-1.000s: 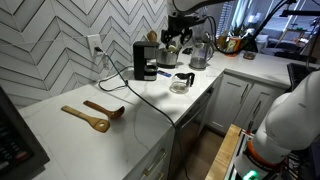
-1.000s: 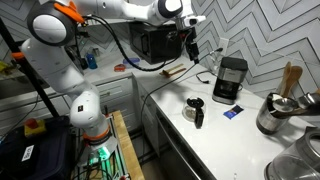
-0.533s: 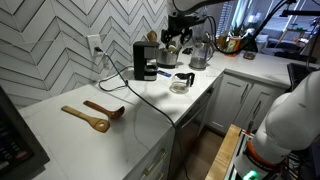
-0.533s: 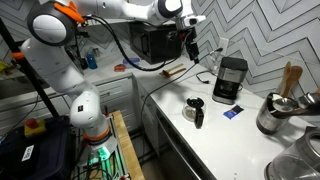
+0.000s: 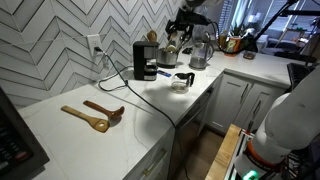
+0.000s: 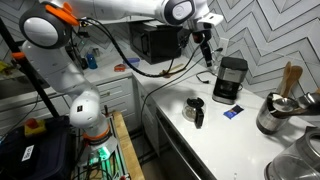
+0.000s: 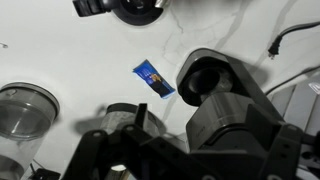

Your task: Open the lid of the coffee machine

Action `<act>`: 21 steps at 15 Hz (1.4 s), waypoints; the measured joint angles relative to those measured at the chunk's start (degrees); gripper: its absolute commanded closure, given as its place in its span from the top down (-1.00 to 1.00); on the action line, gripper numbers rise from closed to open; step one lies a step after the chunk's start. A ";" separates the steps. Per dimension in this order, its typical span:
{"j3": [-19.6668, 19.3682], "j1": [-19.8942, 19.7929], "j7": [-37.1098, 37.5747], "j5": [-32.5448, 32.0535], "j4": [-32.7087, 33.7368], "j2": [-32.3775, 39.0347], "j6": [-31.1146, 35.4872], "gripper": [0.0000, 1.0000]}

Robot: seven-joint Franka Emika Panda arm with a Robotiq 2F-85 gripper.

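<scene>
Found lid [image 6: 233, 61] shut on coffee machine [image 6: 229, 82], below and beside end effector [image 6: 205, 52], untouched; fingers fully open; blue packet in front.

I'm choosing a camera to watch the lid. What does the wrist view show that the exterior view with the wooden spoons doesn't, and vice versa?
Wrist only: a close-up of the blue packet. Exterior only: the whole coffee machine, its lid down, and two wooden spoons. Both: the claw and the white counter.
</scene>
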 measured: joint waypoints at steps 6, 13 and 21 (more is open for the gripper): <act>-5.58 -0.10 -12.28 21.36 -0.17 2.56 6.92 1.00; -5.94 -0.28 -14.83 24.68 0.29 3.75 7.88 1.00; -7.91 -1.47 -14.89 29.30 1.94 5.36 7.81 1.00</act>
